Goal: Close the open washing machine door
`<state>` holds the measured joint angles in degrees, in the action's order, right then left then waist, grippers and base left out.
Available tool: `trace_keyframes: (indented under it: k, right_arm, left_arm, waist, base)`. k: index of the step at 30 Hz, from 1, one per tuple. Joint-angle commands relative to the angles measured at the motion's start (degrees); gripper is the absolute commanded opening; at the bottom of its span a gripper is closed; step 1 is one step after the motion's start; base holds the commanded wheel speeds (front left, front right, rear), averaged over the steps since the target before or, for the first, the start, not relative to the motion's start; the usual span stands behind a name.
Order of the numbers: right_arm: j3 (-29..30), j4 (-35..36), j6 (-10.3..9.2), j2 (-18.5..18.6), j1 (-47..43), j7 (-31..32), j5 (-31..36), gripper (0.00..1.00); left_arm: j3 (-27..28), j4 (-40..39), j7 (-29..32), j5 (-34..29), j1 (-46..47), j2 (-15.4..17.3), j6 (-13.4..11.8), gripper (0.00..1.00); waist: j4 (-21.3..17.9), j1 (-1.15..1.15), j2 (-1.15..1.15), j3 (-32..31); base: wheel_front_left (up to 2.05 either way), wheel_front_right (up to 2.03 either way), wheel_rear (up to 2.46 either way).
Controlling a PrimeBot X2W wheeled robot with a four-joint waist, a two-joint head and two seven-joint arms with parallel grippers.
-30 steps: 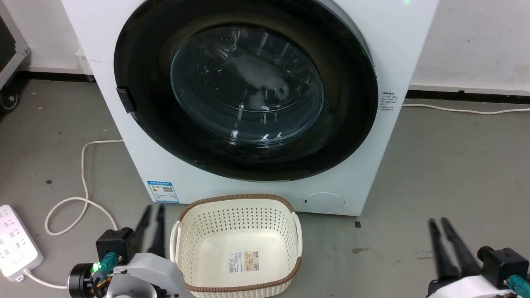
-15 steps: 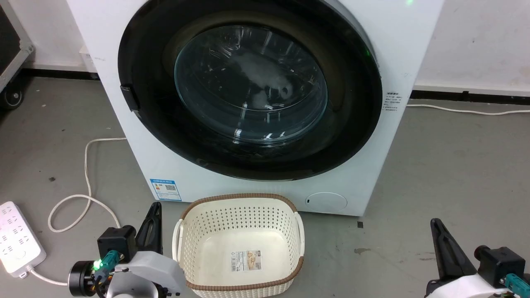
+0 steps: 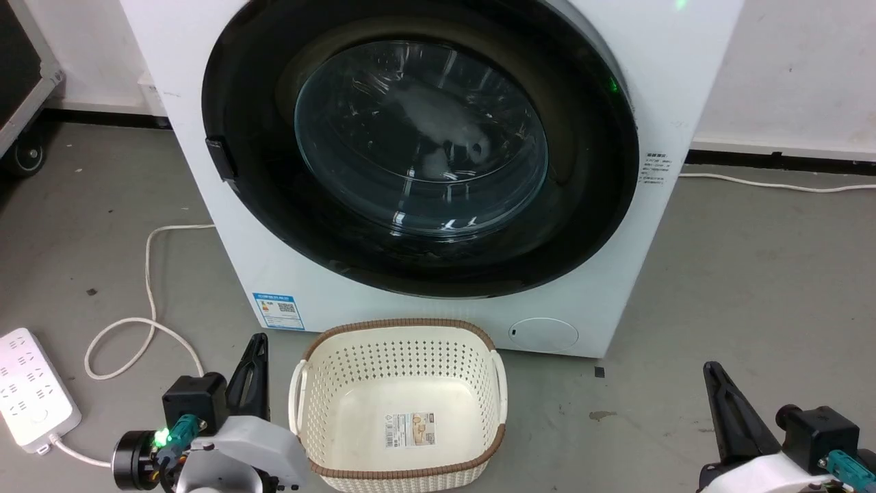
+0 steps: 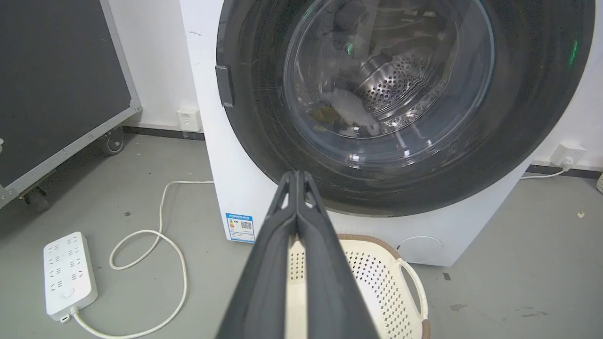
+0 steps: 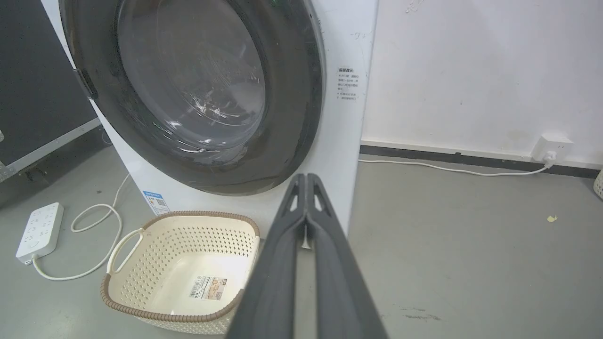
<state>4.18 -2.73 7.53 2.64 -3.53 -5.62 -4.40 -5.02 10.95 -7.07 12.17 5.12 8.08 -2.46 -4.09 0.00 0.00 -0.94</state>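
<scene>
The washing machine door (image 3: pixel 424 274) appears flush in the washer (image 3: pixel 684 68) front, so closing looks complete, latching unverified; left pincer (image 3: pixel 256 348) and right pincer (image 3: pixel 714 378) are both pressed together, empty, low over the floor (image 3: pixel 753 274).

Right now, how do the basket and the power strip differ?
The basket is cream, perforated, brown-rimmed and deep; the power strip is plain white, solid and flat. The basket sits right in front of the washing machine; the power strip lies off to the robot's left, trailing a white cord. Both rest on the grey floor.
</scene>
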Motion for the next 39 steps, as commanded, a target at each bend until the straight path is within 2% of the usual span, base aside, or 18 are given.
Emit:
trace_keyframes:
  k: [1,39]
  right_arm:
    - [-0.18,0.47,-0.01,0.06,0.79,0.22,0.52,0.0]
    - [-1.87,1.43,-0.02,0.13,1.95,2.51,2.16,0.0]
  left_arm:
    - [0.17,-0.48,0.2,-0.6,-0.71,-0.24,0.19,0.0]
    - [2.22,-4.92,3.11,-5.5,-2.58,-2.34,1.15,0.0]
  waist:
    - [0.05,0.0,0.0,0.01]
    - [1.76,0.0,0.0,0.41]
  base:
    - [0.0,0.0,0.0]
    - [0.0,0.0,0.0]
